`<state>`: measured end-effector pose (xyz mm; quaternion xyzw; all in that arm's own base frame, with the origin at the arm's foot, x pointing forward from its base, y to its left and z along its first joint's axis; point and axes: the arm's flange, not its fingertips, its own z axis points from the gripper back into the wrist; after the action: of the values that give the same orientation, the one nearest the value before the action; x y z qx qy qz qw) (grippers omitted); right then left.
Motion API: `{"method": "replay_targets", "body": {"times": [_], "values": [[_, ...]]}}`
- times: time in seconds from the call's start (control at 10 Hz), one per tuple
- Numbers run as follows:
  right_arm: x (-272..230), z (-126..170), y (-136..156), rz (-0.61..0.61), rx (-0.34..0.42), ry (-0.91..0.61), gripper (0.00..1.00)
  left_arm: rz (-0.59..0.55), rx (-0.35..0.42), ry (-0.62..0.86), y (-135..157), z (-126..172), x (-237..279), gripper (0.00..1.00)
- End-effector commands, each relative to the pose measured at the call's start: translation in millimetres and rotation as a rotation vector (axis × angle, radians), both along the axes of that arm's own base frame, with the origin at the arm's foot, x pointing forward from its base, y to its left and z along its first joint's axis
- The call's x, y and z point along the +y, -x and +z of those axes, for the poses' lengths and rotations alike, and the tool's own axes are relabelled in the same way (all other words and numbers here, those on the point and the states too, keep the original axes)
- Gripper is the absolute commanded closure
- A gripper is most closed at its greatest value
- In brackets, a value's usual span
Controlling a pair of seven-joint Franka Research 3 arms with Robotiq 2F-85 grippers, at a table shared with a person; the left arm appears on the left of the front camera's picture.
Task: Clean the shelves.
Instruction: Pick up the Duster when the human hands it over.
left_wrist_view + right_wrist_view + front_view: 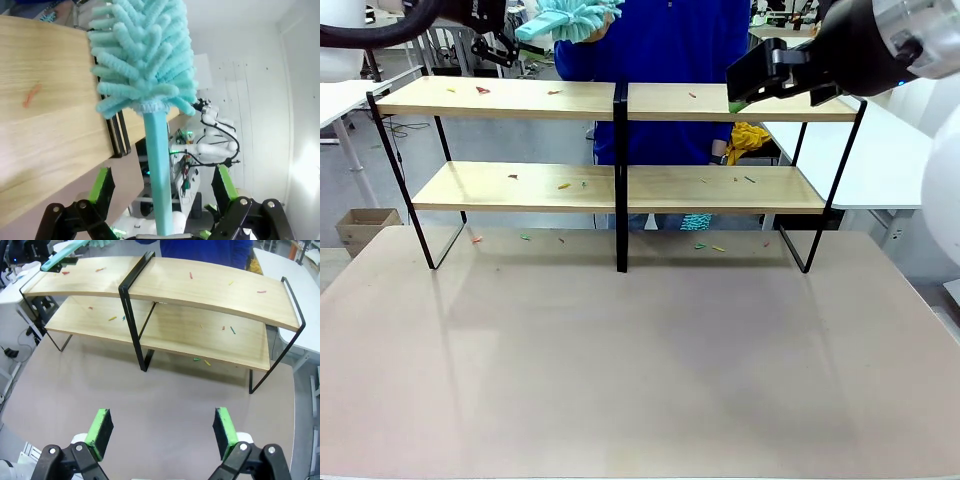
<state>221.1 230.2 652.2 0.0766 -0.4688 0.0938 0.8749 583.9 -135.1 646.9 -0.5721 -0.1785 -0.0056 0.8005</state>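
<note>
Nearest, the beige-brown worktop (pixel 640 380) fills the lower half of the front view, bare up to a few coloured scraps (pixel 708 246) lying close to the rack's feet. In the right wrist view the right end effector (pixel 162 415) rises from the bottom edge with its green pads wide apart and nothing between them: it is open, hanging above the worktop and facing the rack.

Farther back, the shelves (pixel 520 98) stand on the worktop across the upper half of the front view. They are two long light-wood boards in a thin black frame with a central black post. More small red, orange and green scraps are scattered over both boards.

At the upper right of the front view, the right arm reaches in beside the right end of the top board. In the left wrist view the left end effector (pixel 161 172) is open too. The pale teal handle of a fluffy duster (pixel 145 55) stands between its fingers, touching neither pad, and the duster's head lies over the top board's edge. In the front view this duster sits at the top, left of centre.

Behind the rack stands a person in blue (pixel 670 40).
</note>
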Motion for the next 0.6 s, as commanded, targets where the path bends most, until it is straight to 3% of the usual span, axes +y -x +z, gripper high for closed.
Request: {"method": "replay_targets", "body": {"times": [0.0,0.3,0.4,0.5], "values": [[-0.9,0.4,-0.9,-0.004,-0.001,0.000,0.00,0.012,-0.019,0.025,6.7,-2.6,-2.3,0.00],[-0.9,0.4,-0.9,-0.004,-0.001,0.000,0.00,0.029,-0.025,0.040,7.9,-3.8,0.3,0.00],[-0.9,0.4,-0.9,-0.004,-0.001,0.000,0.00,0.027,-0.026,0.034,8.0,-4.4,0.2,0.58],[-0.9,0.4,-0.9,-0.004,-0.001,0.000,0.00,0.027,-0.027,0.031,8.1,-5.0,0.3,0.57]]}}
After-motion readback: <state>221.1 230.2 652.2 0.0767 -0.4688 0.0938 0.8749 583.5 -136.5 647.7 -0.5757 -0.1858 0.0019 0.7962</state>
